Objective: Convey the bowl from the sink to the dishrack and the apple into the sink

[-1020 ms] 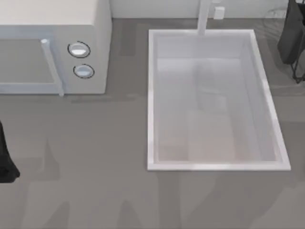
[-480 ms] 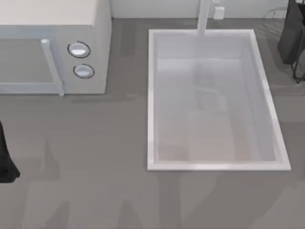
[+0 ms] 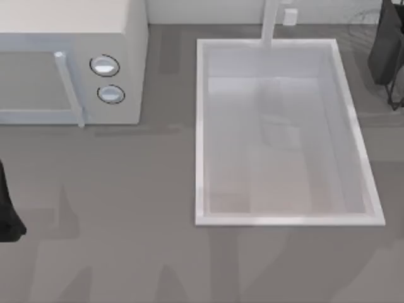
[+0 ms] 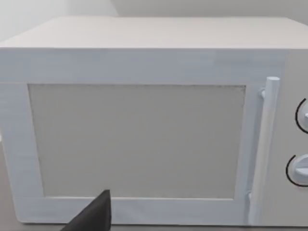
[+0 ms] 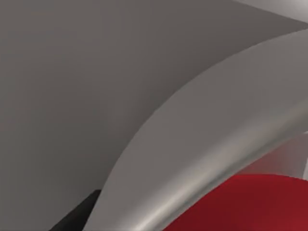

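Stillness marks the top view: compared with a second ago, the left arm (image 3: 7,208) stays parked at the counter's (image 3: 126,208) left edge and the dishrack stands at its far right corner. Only a faint grey reflection on the floor of the sink (image 3: 284,220) has drifted a little. The basin lies bare, so I judge the bowl's half of the job is no longer waiting there (where the bowl sits now I cannot say), and the apple is the step in hand.

The apple (image 5: 250,202) lies close under the right pincer (image 5: 77,219) in the right wrist view, as a smooth, deep red, rounded mass. It sits just beyond a broad, pale grey curved band with a soft sheen, which I cannot identify. Whether the right pincer is wide, narrow or holding anything, I cannot tell.

The left pincer (image 4: 94,216) faces the microwave (image 4: 134,139), a matte white box with a flat panelled door, a round bar handle and two knobs; its state too I cannot tell. The sink is a white rectangle with a raised rim, straight walls and a slim tap (image 3: 270,22).
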